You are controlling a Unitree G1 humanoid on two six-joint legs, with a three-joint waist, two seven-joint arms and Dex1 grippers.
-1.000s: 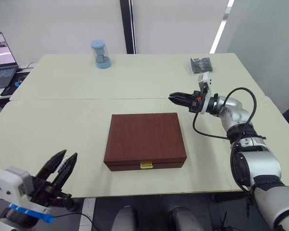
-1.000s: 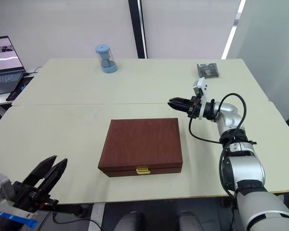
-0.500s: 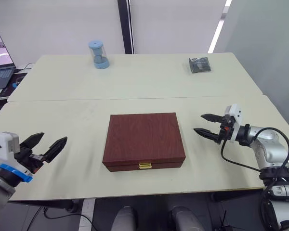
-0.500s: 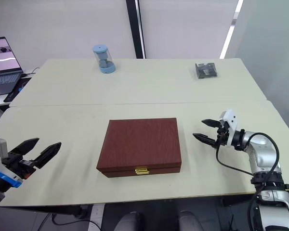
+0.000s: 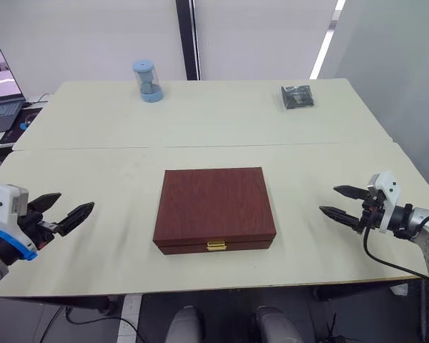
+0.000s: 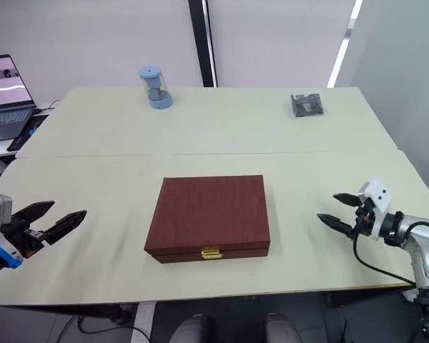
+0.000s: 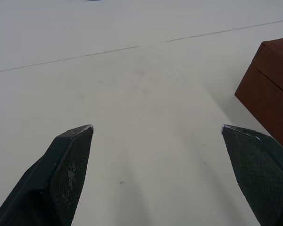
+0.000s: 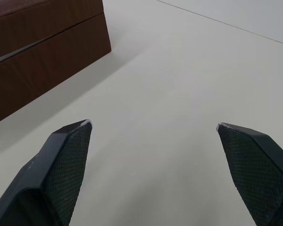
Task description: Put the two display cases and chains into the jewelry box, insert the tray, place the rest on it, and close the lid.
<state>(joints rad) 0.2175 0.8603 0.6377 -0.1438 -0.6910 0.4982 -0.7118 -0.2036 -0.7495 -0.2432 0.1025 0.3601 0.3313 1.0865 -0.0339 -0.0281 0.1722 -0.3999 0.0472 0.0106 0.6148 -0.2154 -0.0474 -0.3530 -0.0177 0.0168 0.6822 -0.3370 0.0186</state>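
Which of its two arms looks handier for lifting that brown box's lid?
Probably the right, narrowly. The right pincer hangs open beside the jewelry box, slightly nearer than the open left pincer on the opposite side. The gold clasp faces the robot between them, so either could try.

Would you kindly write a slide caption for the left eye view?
Closed jewelry box on the table, with left tool and right tool open on either side.
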